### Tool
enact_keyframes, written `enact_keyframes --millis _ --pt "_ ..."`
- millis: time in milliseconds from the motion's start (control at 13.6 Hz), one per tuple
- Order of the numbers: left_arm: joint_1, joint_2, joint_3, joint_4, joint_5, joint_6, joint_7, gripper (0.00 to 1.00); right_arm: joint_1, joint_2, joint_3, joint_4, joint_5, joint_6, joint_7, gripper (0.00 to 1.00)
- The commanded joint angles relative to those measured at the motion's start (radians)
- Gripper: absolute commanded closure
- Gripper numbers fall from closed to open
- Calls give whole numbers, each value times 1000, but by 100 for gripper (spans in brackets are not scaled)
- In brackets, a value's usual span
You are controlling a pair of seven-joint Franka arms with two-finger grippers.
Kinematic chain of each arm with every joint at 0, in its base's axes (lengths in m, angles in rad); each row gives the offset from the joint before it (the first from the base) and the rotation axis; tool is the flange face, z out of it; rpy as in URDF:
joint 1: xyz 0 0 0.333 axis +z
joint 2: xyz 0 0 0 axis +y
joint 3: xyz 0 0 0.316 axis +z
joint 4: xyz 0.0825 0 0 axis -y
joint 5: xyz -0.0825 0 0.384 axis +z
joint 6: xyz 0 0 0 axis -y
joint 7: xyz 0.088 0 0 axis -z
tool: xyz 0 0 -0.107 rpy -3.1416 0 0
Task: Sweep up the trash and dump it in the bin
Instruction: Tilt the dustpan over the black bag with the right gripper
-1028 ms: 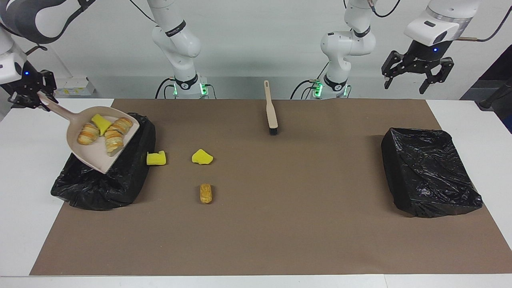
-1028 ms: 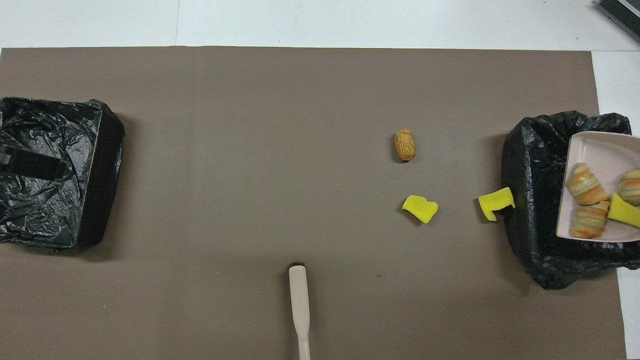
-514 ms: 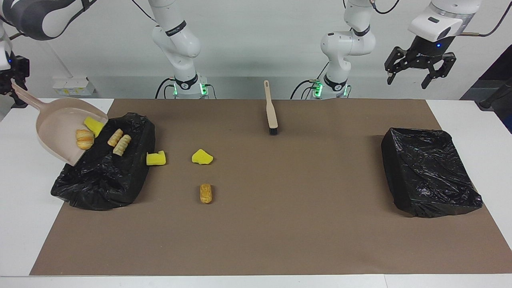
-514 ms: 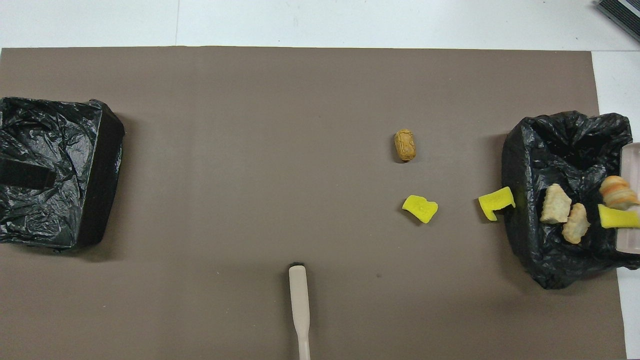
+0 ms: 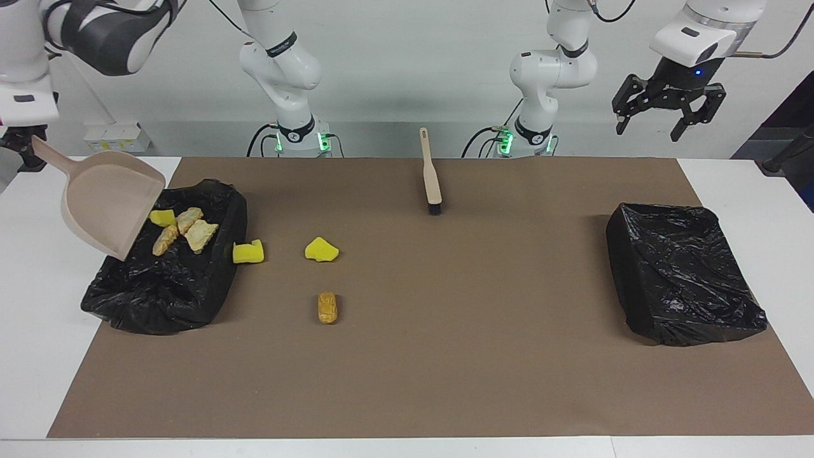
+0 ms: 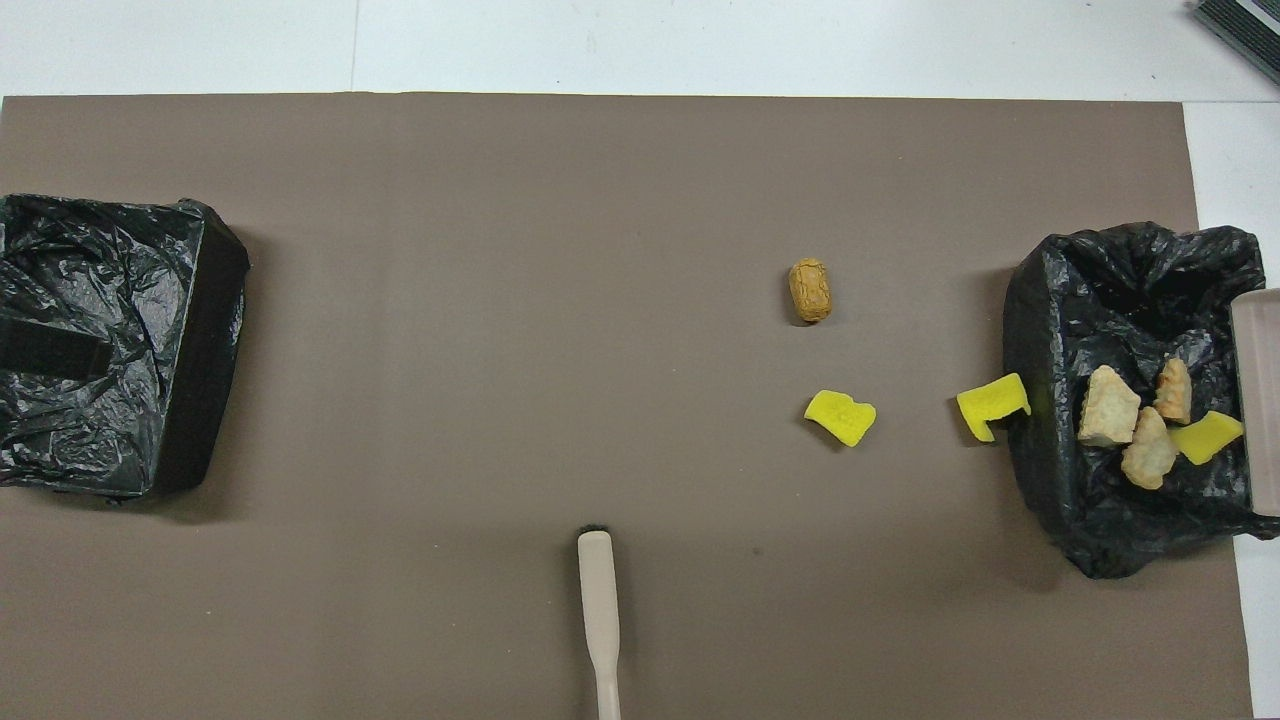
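At the upper left of the facing view, the right gripper (image 5: 28, 143) is pinched on the handle of a tilted dustpan (image 5: 108, 200) over the bin (image 5: 159, 286). Four trash pieces (image 5: 181, 230) are seen inside; three lie beside it on the mat (image 5: 445, 369). At the upper right, the left gripper (image 5: 668, 117) is spread, waiting.

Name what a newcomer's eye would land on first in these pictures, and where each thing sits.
The tipped beige dustpan, held by its handle in the right gripper, hangs over the black-lined bin at the right arm's end, where four trash pieces lie. Three bright pieces remain on the brown mat: a yellow sponge beside that bin, another sponge chunk, and a tan pastry piece.
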Motion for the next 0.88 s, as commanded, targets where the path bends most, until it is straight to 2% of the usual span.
enact_keyframes --millis 0,367,440,587,807 --pt "12 -25 -5 -30 -8 9 11 0 3 -33 4 -3 -56 -7 -16 100" --pt "12 -25 -5 -30 -8 9 11 0 23 -133 25 3 -37 -8 -50 100" --pt "13 -25 -5 -30 -8 9 11 0 32 -139 36 3 -1 -14 -45 100" --pt "13 -25 -3 -32 -8 9 11 0 32 -151 35 -6 155 -33 -22 100" --pt "13 -25 -5 -30 -8 9 11 0 68 -167 38 -32 274 -62 136 100"
